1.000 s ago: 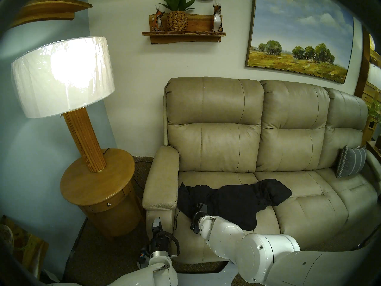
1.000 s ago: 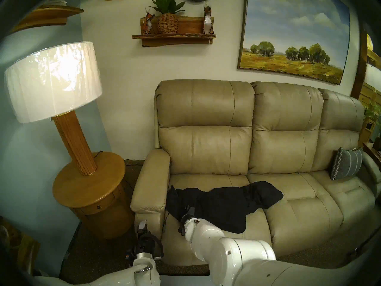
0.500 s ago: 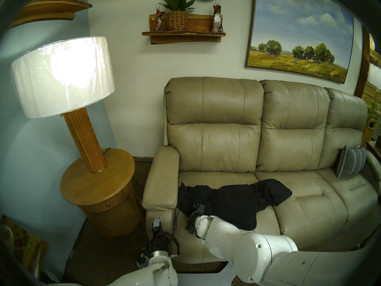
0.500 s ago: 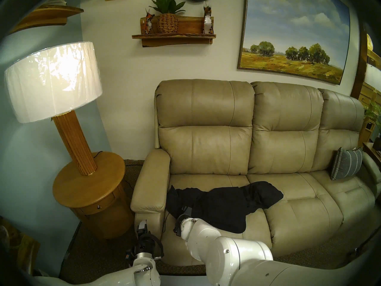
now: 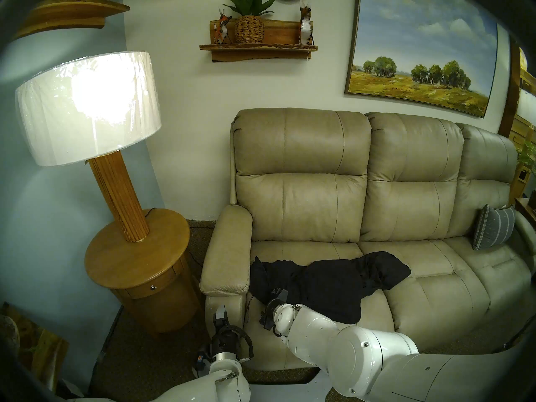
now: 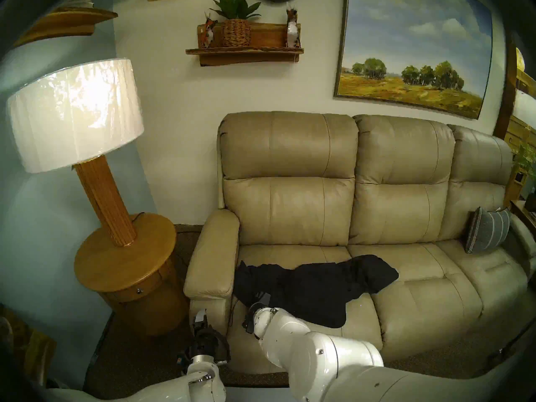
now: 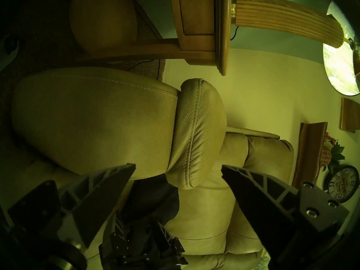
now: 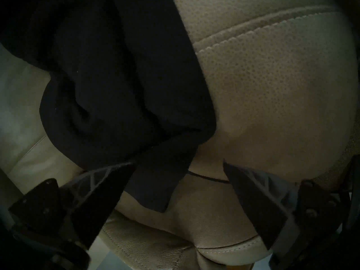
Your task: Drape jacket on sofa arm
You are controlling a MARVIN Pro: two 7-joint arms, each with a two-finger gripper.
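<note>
The black jacket point(image 5: 327, 282) lies crumpled across the left and middle sofa seats, its left end against the beige leather sofa arm point(image 5: 229, 253). My right gripper point(image 5: 278, 292) is open at the jacket's front left edge. In the right wrist view a hanging flap of the jacket point(image 8: 155, 185) sits between the spread fingers of the right gripper point(image 8: 178, 164). My left gripper point(image 5: 220, 311) is open and empty, low in front of the sofa arm's squared front end point(image 7: 196, 131). The left wrist view shows its spread fingers point(image 7: 109, 185).
A round wooden side table point(image 5: 136, 256) with a tall lit lamp point(image 5: 87, 108) stands just left of the sofa arm. A grey striped cushion point(image 5: 493, 230) leans at the sofa's far right end. A thin black cord point(image 5: 246, 308) hangs down the sofa front.
My right wrist and gripper have shifted slightly left along the jacket's front edge. The left arm and the jacket have not moved.
</note>
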